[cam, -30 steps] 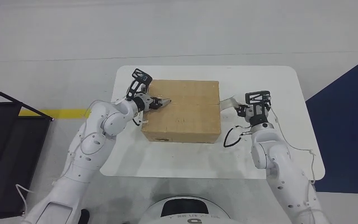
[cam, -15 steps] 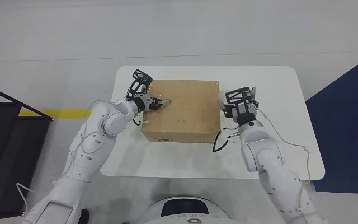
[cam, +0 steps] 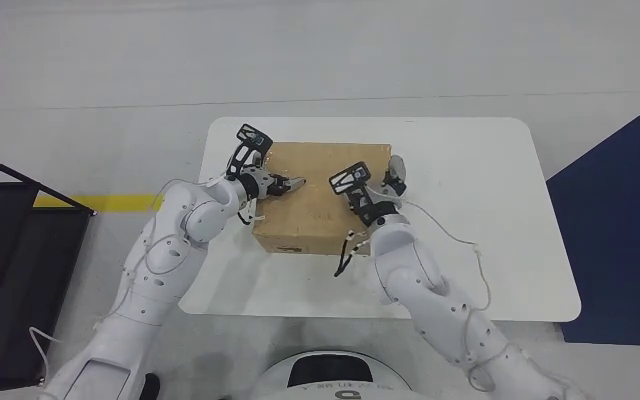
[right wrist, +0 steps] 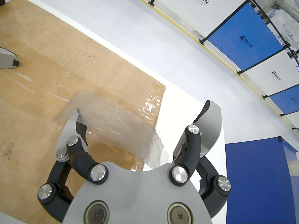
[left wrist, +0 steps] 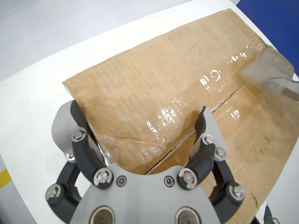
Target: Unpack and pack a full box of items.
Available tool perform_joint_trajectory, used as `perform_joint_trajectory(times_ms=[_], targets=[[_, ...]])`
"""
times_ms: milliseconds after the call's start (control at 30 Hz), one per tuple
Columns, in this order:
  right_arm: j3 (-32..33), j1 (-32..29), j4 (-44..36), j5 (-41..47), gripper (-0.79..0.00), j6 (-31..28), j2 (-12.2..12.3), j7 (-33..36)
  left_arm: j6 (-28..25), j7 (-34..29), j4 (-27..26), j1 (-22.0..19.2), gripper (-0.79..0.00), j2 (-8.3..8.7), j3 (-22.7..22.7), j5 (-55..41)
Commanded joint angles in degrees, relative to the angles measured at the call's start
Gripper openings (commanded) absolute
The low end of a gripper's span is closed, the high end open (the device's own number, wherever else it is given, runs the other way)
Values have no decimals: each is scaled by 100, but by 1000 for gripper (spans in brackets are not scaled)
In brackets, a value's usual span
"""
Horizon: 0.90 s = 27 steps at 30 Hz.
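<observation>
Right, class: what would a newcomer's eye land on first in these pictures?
A brown cardboard box sits on the white table. A strip of clear tape curls up off its top, against the open right end effector. The open left end effector hangs over the box's opposite end.

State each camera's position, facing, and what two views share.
Top view: overhead, facing down on brown cardboard box and white table; left arm, right arm show.
Left wrist view: left wrist, facing along the box top; open left pincer shows.
Right wrist view: right wrist, facing the box's end and clear tape strip; open right pincer shows.
Shared: both wrist views show the taped seam.
</observation>
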Motion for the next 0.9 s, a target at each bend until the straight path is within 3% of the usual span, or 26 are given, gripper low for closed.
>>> perform_joint_trajectory(times_ms=[0, 433, 667, 867], targets=[[-229, 110, 66, -150, 0, 42, -79, 96, 0, 0, 0, 0, 0, 0, 0, 0], [-1104, 540, 224, -869, 0, 32, -580, 716, 0, 0, 0, 0, 0, 0, 0, 0], [-1279, 851, 455, -950, 0, -52, -860, 980, 0, 0, 0, 0, 0, 0, 0, 0], [-1281, 900, 9, -1197, 0, -189, -1010, 1120, 0, 0, 0, 0, 0, 0, 0, 0]])
